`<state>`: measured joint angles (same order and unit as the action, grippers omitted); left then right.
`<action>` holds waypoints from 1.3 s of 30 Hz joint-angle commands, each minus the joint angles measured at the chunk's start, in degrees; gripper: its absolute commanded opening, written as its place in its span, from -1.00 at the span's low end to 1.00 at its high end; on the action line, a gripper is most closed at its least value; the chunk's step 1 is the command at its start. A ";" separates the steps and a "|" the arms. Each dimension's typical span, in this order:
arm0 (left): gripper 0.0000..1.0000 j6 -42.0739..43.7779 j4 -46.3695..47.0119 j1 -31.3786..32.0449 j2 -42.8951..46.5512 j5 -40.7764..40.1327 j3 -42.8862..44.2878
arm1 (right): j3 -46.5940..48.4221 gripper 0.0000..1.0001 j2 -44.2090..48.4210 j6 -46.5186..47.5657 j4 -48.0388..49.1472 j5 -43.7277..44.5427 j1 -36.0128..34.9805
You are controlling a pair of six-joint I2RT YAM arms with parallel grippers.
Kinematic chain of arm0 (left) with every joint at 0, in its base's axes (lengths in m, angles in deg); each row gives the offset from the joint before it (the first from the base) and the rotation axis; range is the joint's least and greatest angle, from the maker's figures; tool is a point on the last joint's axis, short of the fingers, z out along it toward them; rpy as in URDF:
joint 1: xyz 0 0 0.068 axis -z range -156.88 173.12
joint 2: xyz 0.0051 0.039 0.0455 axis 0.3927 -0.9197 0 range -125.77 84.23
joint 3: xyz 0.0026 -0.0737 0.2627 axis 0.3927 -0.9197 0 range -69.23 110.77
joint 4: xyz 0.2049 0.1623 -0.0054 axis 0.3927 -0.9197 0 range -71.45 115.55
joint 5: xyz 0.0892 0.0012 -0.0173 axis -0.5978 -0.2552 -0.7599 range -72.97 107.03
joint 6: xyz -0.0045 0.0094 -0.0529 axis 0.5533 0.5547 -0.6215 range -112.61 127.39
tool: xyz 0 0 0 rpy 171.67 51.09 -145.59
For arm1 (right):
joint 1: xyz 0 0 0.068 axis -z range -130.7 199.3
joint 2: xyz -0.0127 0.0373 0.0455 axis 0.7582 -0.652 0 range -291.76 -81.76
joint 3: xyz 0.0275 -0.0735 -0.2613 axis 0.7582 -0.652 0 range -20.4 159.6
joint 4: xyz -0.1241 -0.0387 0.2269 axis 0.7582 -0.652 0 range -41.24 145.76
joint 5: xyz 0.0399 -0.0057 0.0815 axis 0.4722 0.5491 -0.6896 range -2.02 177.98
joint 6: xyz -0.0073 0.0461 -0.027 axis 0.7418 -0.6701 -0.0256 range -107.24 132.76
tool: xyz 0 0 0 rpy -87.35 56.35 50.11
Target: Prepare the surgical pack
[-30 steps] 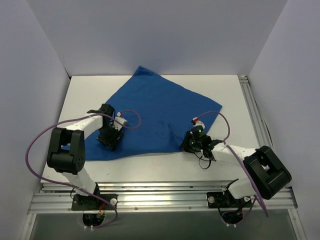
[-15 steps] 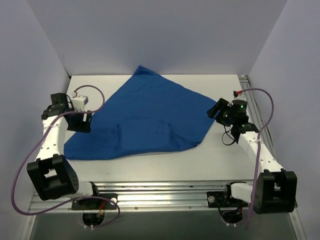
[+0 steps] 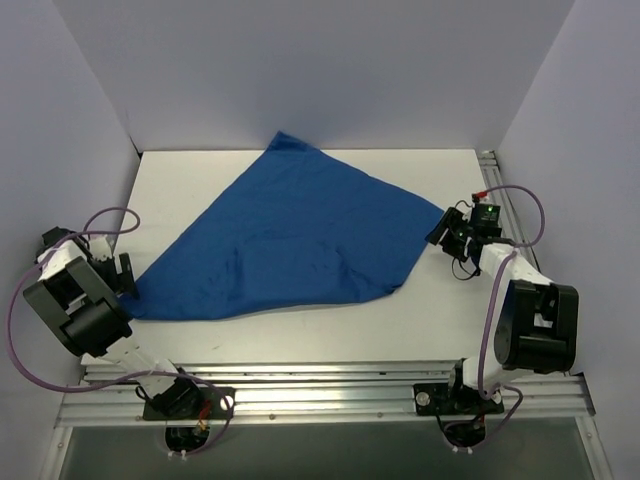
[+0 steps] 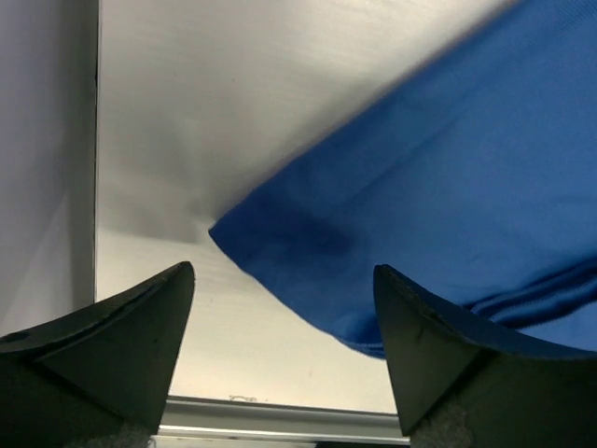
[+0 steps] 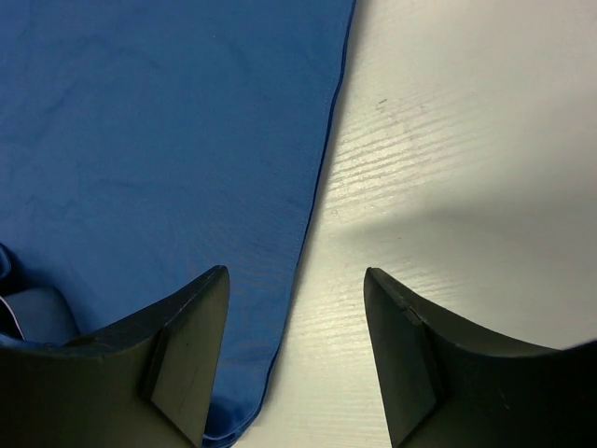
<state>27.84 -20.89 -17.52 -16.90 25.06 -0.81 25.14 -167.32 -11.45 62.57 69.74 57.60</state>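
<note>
The surgical pack's royal-blue drape [image 3: 290, 240] lies spread flat on the white table, one corner pointing to the back wall. My left gripper [image 3: 120, 272] is open at the drape's left corner. In the left wrist view that corner [image 4: 280, 243] lies on the table between the wide-apart fingers [image 4: 121, 345], and the left gripper [image 4: 282, 271] holds nothing. My right gripper [image 3: 443, 230] is open at the drape's right corner. In the right wrist view the drape's hemmed edge [image 5: 312, 205] runs between the jaws of the right gripper [image 5: 295, 272], untouched.
Grey walls close in the table on three sides. An aluminium rail [image 3: 330, 385] runs along the near edge, and another rail [image 3: 500, 200] along the right side. Purple cables [image 3: 30, 340] loop off both arms.
Both arms swung outward from the middle to the table's sides, while the drape's left and right corners stayed where they were. Both grippers opened, already free of the cloth.
</note>
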 commanded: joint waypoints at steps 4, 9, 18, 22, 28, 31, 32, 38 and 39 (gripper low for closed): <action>0.48 -0.50 3.90 -0.49 -5.13 -0.48 2.51 | 0.87 0.10 4.25 3.20 0.05 0.48 -0.47; 0.42 -0.06 4.25 -0.40 -4.79 0.67 -0.30 | 0.08 0.09 3.82 3.55 0.40 0.58 -0.38; -0.86 1.00 0.47 -0.40 -5.23 5.76 0.92 | -1.59 0.08 4.52 2.59 1.89 -0.74 -0.38; -0.95 1.79 -3.82 -0.31 0.03 11.72 2.33 | -2.21 0.08 4.35 2.76 1.98 -1.01 -0.38; -0.95 2.67 -12.35 4.51 10.13 18.76 8.30 | -3.61 0.08 4.00 0.83 4.26 -2.68 -0.38; -0.95 2.15 -14.55 10.65 13.75 20.00 10.85 | -4.32 0.08 3.74 0.65 4.70 -3.03 -0.47; -0.95 1.79 -15.34 12.33 15.76 19.92 11.55 | -4.41 0.08 3.56 0.83 4.53 -3.12 -0.56; -0.95 -2.86 -18.07 28.93 16.67 16.85 20.16 | -5.37 0.07 1.45 1.27 5.23 -3.55 -0.56; -0.95 -3.57 -18.25 31.13 16.05 16.14 21.74 | -5.55 0.05 1.45 0.83 5.41 -3.99 -0.73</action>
<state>27.07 -36.54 8.44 -0.11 40.41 16.19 20.18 -165.24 -10.16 66.29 67.33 57.45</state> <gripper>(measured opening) 0.073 0.533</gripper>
